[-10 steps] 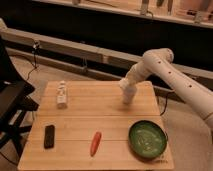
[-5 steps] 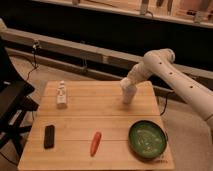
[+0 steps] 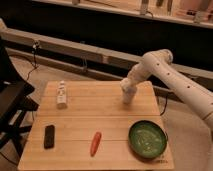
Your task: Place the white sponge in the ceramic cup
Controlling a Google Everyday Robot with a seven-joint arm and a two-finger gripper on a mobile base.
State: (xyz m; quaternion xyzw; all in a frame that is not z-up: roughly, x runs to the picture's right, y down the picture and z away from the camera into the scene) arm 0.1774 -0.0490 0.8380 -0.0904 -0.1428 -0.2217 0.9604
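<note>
Gripper (image 3: 128,93) of mine hangs over the far right part of the wooden table (image 3: 100,120), beyond the green bowl (image 3: 147,139). Something pale sits right at it, maybe the ceramic cup; I cannot tell. Left of the bowl lies a carrot (image 3: 95,143), farther left a black object (image 3: 49,136).

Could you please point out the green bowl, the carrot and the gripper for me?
green bowl (image 3: 161,145): camera view, on its right rim.
carrot (image 3: 95,143): camera view, mid-body.
gripper (image 3: 128,95): camera view, its lower end at the table's far right.
</note>
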